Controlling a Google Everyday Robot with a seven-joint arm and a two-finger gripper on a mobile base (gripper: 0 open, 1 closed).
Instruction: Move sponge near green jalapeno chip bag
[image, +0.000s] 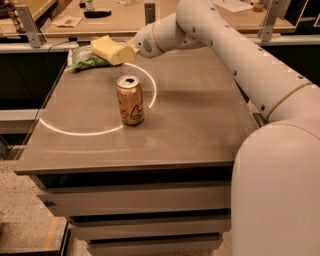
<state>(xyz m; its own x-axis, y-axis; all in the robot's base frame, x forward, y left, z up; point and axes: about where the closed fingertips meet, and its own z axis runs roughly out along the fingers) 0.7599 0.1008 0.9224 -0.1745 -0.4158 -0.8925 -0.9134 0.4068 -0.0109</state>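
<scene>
- The end effector (120, 51) is at the far left of the counter (200, 115), clenched on the sponge (104, 46), so it's definitely got a grip on it.
- The sponge is a chunky pale yellow block. It sticks out to the left of the end effector and looks lifted off the counter surface.
- The green jalapeno chip bag (82, 58) lies at the far left corner of the counter. The sponge sits right over the bag's right end in this view. Honestly can't tell if they're touching or if it's just hovering above it.
- The white arm (225, 45) reaches in from the right side, going diagonally across the far right part of the counter.
- A gold-orange can (130, 100) stands upright nearer the middle, well apart from the sponge and bag.
- There's a thin pale ring (75, 132) marked on the counter that curves around the can.
</scene>
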